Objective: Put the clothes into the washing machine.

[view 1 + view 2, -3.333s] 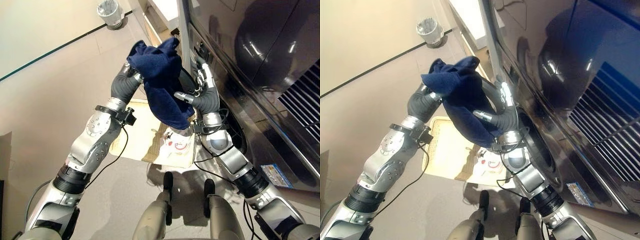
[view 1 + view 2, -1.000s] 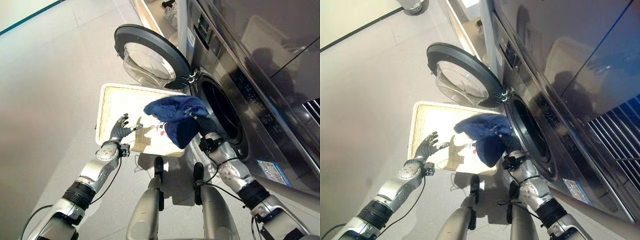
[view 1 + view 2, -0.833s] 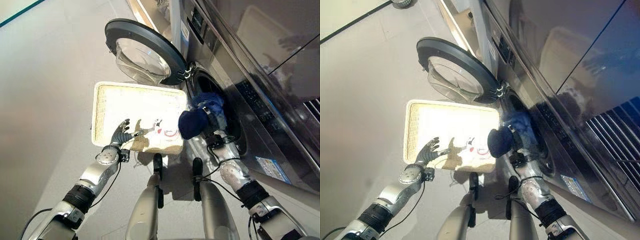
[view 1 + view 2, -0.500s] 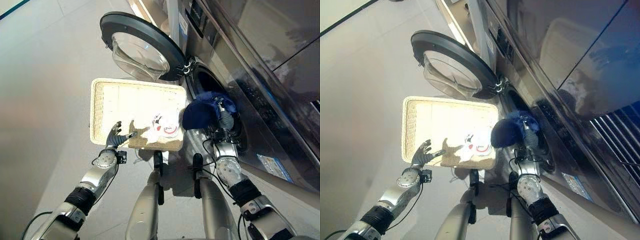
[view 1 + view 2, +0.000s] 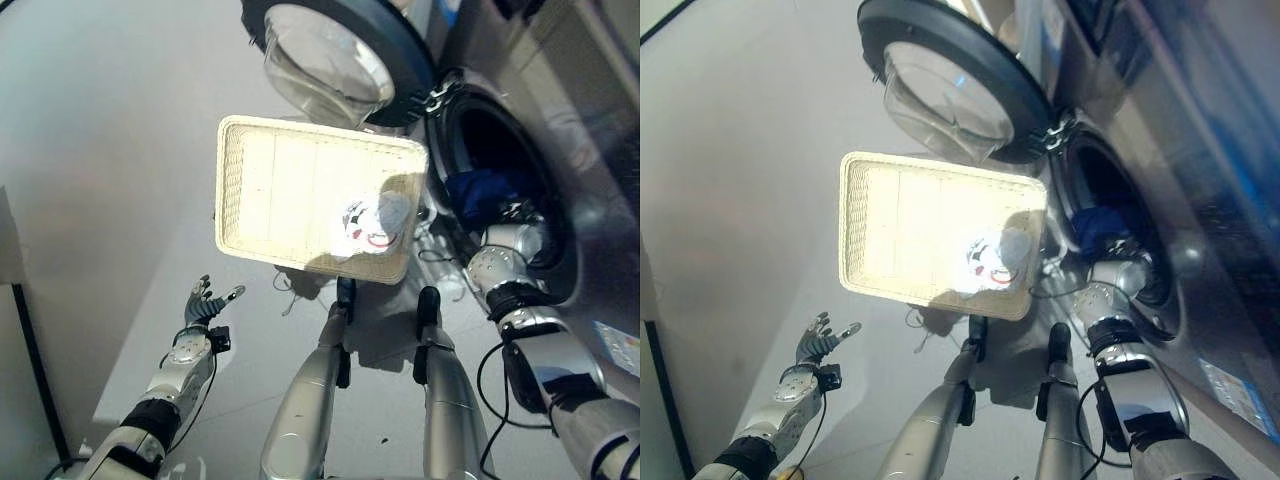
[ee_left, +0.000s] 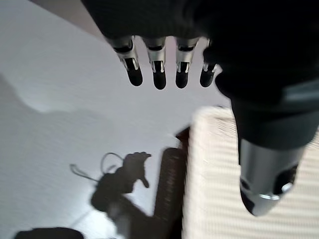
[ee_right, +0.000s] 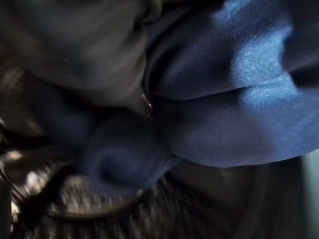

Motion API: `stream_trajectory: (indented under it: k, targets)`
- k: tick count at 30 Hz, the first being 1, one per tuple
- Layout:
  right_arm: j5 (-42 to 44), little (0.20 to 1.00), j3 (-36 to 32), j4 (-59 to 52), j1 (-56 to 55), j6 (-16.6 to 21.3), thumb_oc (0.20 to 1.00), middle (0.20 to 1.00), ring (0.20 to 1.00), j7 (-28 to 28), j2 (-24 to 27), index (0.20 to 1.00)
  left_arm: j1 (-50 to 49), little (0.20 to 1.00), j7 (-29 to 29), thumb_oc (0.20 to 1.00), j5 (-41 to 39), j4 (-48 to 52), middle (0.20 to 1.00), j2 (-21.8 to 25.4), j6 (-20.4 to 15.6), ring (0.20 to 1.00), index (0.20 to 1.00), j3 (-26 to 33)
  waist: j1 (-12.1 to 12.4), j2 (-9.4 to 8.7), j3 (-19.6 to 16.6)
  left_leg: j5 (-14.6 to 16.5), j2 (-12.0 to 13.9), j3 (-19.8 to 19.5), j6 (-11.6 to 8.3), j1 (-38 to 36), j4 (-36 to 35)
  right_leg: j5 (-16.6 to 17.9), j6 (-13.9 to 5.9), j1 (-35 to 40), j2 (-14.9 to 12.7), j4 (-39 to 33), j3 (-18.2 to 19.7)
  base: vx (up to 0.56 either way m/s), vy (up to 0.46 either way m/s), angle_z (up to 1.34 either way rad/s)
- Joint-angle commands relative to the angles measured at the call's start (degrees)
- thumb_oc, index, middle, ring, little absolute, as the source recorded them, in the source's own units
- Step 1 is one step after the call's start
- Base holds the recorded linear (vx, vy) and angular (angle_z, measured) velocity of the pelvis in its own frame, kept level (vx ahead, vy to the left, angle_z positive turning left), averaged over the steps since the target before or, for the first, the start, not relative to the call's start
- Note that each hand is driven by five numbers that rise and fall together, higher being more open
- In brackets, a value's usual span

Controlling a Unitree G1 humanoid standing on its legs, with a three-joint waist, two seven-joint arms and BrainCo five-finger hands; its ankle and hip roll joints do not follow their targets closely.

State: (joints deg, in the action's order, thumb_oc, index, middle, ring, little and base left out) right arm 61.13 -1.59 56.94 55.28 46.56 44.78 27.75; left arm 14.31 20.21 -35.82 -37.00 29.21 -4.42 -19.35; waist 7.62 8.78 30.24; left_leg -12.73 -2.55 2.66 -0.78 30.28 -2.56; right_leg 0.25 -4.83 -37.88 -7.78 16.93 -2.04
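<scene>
Garment: navy cloth [image 5: 482,192] inside my washing machine drum [image 5: 520,150].
Right hand: in the drum with it, grip I cannot tell.
Left hand [image 5: 205,301]: spread, empty, well away from the drum.

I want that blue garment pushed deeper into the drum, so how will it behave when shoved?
The blue garment lies in soft folds inside the washing machine opening, so it will probably crumple rather than slide as one piece. It looks limp and light, and a loose edge may drape back over the rim. The right robot hand is buried in it.

You see the dark blue garment [image 5: 487,192] bunched inside the washing machine [image 5: 590,215] drum, just ahead of the right robot hand [image 5: 520,212]. The round door [image 5: 335,55] stands open.
</scene>
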Motion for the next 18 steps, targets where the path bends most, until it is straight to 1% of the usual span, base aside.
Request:
stream_trajectory:
  k: [1, 2, 4, 6, 8, 9, 13, 15, 16, 17, 18]
  targets:
    - [-7.28, 0.2, -0.7, -2.74, 6.23, 11.87, 0.2, 0.2, 0.2, 6.58, 23.74, 0.2, -1.47, 1.0, 0.16, 1.0, -0.76, -1.28, 1.0, 0.83, -1.48, 1.0, 1.0, 0.75, -4.1, 1.86, -0.45, 5.48, -2.92, -2.03, -1.3, 2.96, 8.21, 4.78, 1.23, 1.99, 3.46, -6.21, -5.44, 0.04, -0.07, 0.05]
    - [-8.38, 0.2, -0.73, -2.92, 6.7, 12.04, 0.2, 0.2, 0.2, 9.14, 24.53, 0.2, -1.63, 1.0, 0.14, 1.0, -1.29, -1.26, 1.0, 0.73, -0.92, 1.0, 1.0, 0.35, -4.06, 1.77, -0.45, 5.53, -2.89, -2.15, -1.21, 3.76, 8.74, 4.58, 1.25, 1.27, 3.49, -5.52, -5.52, 0.05, -0.088, 0.04]
    - [-14.6, 0.2, -0.03, -2.62, 8.93, 11.38, 0.2, 0.2, 0.2, 16.98, 26.42, 0.2, -2.26, 1.0, -0.61, 1.0, -0.6, -1.19, 1.0, 0.12, -0.38, 1.0, 1.0, -0.66, -3.78, 1.61, -0.45, 5.67, -2.87, -2.51, -1.01, 5.39, 9.67, 4.12, 1.36, -0.24, 3.74, -4.19, -5.57, 0.06, -0.097, 0.02]
    - [-18.86, 0.2, 0.82, -3.05, 10.67, 10.45, 0.2, 0.2, 0.2, 22.89, 27.77, 0.2, -2.99, 1.0, -1.08, 1.0, -0.3, -0.67, 1.0, -0.43, -0.35, 1.0, 1.0, -1.48, -3.6, 1.56, -0.45, 5.73, -2.79, -2.67, -1.01, 6.26, 10.11, 3.81, 1.47, -1.1, 3.94, -3.47, -5.61, 0.04, -0.057, -0.01]
    - [-21.94, 0.2, 1.48, -3.0, 12.04, 10.17, 0.2, 0.2, 0.2, 27.7, 28.96, 0.2, -3.56, 1.0, -1.3, 1.0, -0.07, -0.21, 1.0, -0.81, -0.36, 1.0, 1.0, -2.13, -3.47, 1.67, -0.45, 5.72, -2.7, -2.78, -1.04, 6.99, 10.42, 3.63, 1.56, -1.85, 4.04, -2.91, -5.72, 0.03, -0.041, -0.02]
    - [-22.4, 0.2, 1.46, -2.92, 12.23, 10.44, 0.2, 0.2, 0.2, 28.99, 29.48, 0.2, -3.88, 1.0, -1.35, 1.0, 0.01, -0.09, 1.0, -0.93, -0.45, 1.0, 1.0, -2.31, -3.48, 1.67, -0.45, 5.7, -2.63, -2.82, -1.04, 7.24, 10.58, 3.54, 1.62, -2.07, 4.11, -2.71, -5.69, 0.04, -0.04, -0.02]
    - [-24.18, 0.2, -0.18, -2.09, 12.43, 15.62, 0.2, 0.2, 0.2, 38.22, 31.77, 0.2, -5.35, 1.0, -1.99, 1.0, -0.24, 0.41, 1.0, -1.23, -0.28, 1.0, 1.0, -3.17, -3.34, 1.76, -0.45, 5.93, -2.19, -3.1, -1.22, 8.23, 11.51, 2.81, 1.85, -3.08, 4.28, -1.38, -6.01, 0.04, -0.043, -0.01]
    - [-23.57, 0.2, -1.34, -1.25, 11.75, 18.49, 0.2, 0.2, 0.2, 41.47, 32.38, 0.2, -5.58, 1.0, -2.3, 1.0, -0.32, 0.28, 1.0, -1.13, -0.07, 1.0, 1.0, -3.27, -3.26, 1.64, -0.45, 6.05, -2.12, -3.32, -1.34, 8.63, 12.03, 2.68, 1.88, -3.32, 4.21, -1.0, -6.21, 0.04, -0.046, 0.02]
    - [-21.13, 0.2, -2.36, -0.97, 11.1, 21.33, 0.2, 0.2, 0.2, 43.0, 32.85, 0.2, -5.81, 1.0, -2.47, 1.0, -0.89, 0.31, 1.0, -0.97, 0.19, 1.0, 1.0, -3.32, -3.35, 1.65, -0.45, 6.04, -1.93, -3.39, -1.45, 9.09, 12.36, 2.64, 1.88, -3.74, 4.11, -0.74, -6.37, 0.03, -0.05, 0.04]
    - [-18.48, 0.2, -2.83, -1.19, 10.53, 23.37, 0.2, 0.2, 0.2, 42.08, 32.69, 0.2, -5.77, 1.0, -2.85, 1.0, -0.96, 0.32, 1.0, -0.76, 0.45, 1.0, 1.0, -3.32, -3.26, 1.65, -0.45, 6.05, -1.86, -3.46, -1.54, 9.37, 12.57, 2.57, 1.86, -3.98, 4.06, -0.53, -6.44, 0.04, -0.047, 0.03]
    - [-14.51, 0.2, -3.5, -1.98, 9.91, 25.0, 0.2, 0.2, 0.2, 39.83, 32.11, 0.2, -5.85, 1.0, -3.27, 1.0, -1.19, 0.44, 1.0, -0.63, 0.83, 1.0, 1.0, -3.31, -3.23, 1.72, -0.45, 5.98, -1.74, -3.49, -1.65, 9.68, 12.73, 2.53, 1.89, -4.22, 4.01, -0.4, -6.47, 0.03, -0.033, 0.01]
